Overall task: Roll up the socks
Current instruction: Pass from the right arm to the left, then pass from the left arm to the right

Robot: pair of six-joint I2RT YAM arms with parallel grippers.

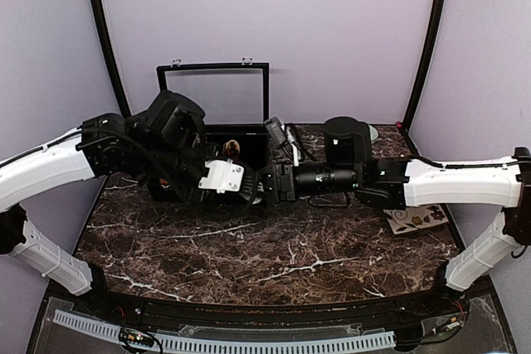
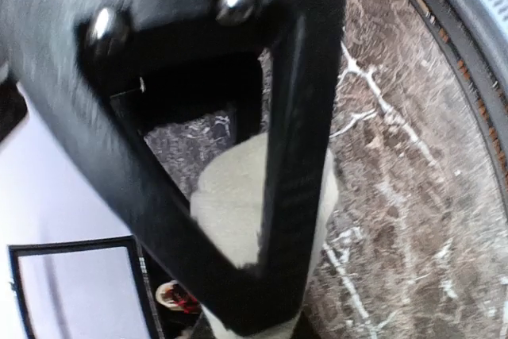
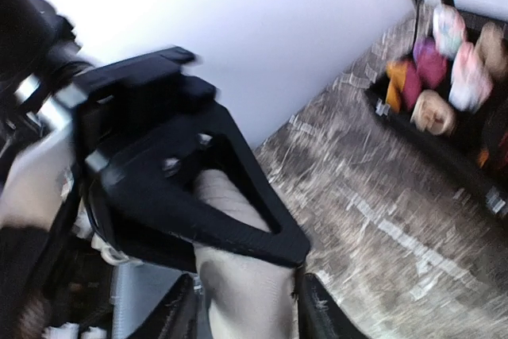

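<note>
We see the two arms meeting above the middle of the dark marbled bench (image 1: pixel 274 263), a little toward its far side. Between them hangs a cream sock (image 3: pixel 238 283), lifted off the stone and bunched into a soft column.

The left claw (image 1: pixel 247 191) is clenched on that sock. In the right wrist view its black three-cornered finger (image 3: pixel 238 224) lies hard across the fabric, and in the left wrist view the same pale cloth fills the gap behind the finger frame.

The right claw (image 3: pixel 246 311) stands around the lower part of the sock. Its two fingers (image 3: pixel 178 311) sit one on each side, and a thin dark gap shows beside the right-hand one, so we read it as released rather than pinching. The blur keeps us from being sure of the other side.

At the far edge of the bench sits a black box (image 1: pixel 249 133) with its lid (image 1: pixel 214 95) standing upright against the back wall. Inside it the right wrist view shows rolled bundles (image 3: pixel 444 61) in pink, orange, magenta and tan, packed close together.

Under the right arm, on the right side of the bench, lies a pale patterned piece (image 1: pixel 415 219); we cannot tell what it is.
</note>
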